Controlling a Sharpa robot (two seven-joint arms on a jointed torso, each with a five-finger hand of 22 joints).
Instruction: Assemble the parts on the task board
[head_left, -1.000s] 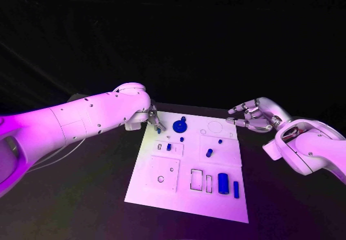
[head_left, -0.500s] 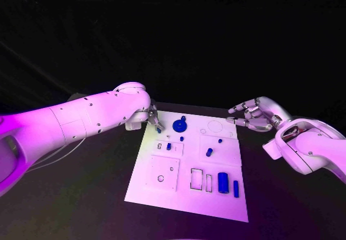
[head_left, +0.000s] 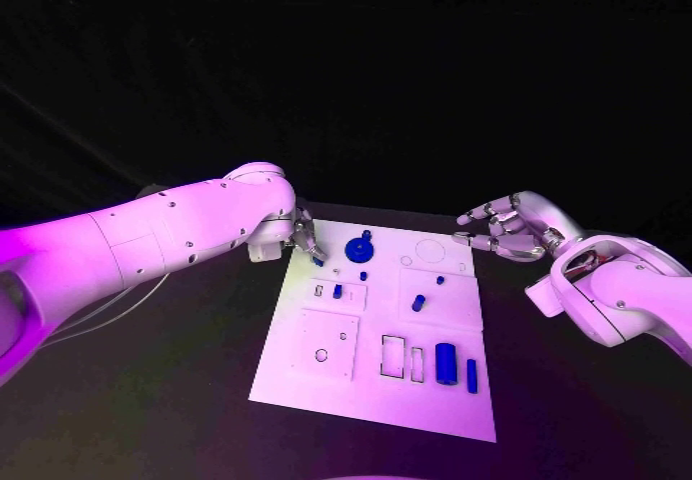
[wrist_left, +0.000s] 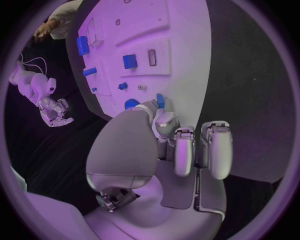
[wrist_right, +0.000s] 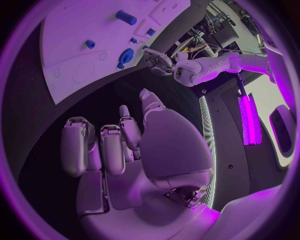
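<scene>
the black table (head_left: 173, 400) carries the white board (head_left: 346, 400) in its middle, and most of the blue pieces lie on it: a round wheel (head_left: 359, 249) at the far end, a short peg (head_left: 418, 303) mid-board, a fat cylinder (head_left: 446, 364) and a slim bar (head_left: 472, 375) near the front edge. the left hand (head_left: 306, 240) sits at the board's far left corner and pinches a small blue piece (wrist_left: 160, 100) between thumb and a finger, its other fingers curled down. the right hand (head_left: 505, 230) hangs off the far right corner, fingers loosely curled, holding nothing. the likely trouble is that a small, narrowly pinched piece may twist or slip as it goes toward its slot, or the left fingers may knock the wheel just beside them.
</scene>
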